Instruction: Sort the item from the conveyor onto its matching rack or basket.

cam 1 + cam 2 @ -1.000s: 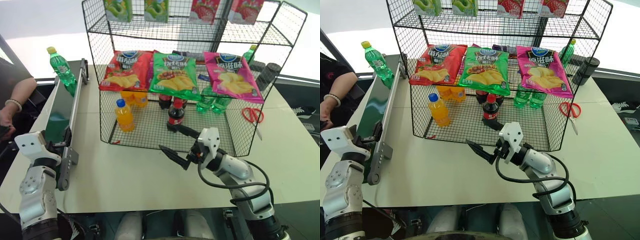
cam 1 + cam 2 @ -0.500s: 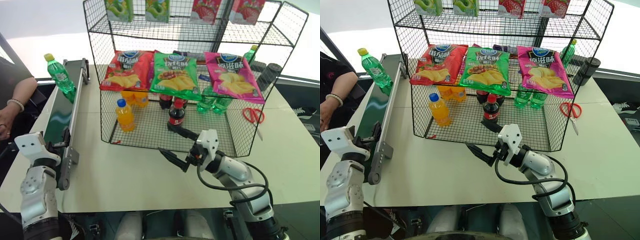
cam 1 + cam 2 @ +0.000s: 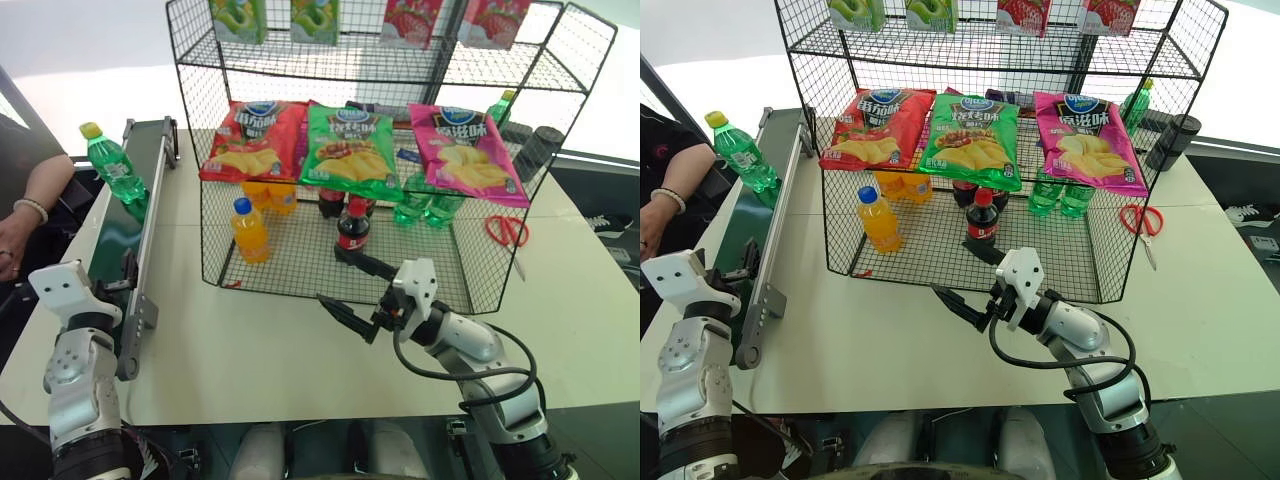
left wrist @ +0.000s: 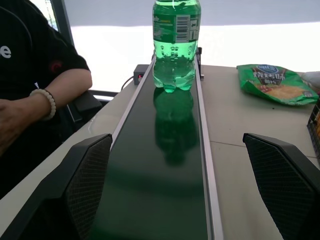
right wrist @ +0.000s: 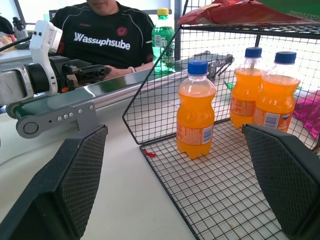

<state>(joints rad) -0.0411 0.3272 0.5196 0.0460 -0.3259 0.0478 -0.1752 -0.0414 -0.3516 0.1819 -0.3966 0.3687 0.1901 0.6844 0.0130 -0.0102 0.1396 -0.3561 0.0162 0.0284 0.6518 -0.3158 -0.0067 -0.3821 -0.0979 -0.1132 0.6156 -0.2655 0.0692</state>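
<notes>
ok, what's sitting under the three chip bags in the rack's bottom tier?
Under the chip bags, the bottom tier holds orange drink bottles, cola bottles and green soda bottles. The bags cover the rear bottles' tops, so their exact count is unclear.

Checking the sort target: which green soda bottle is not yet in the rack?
The green bottle with the yellow cap, standing upright on the conveyor beside the rack; two other green bottles stand inside its bottom tier.
</notes>
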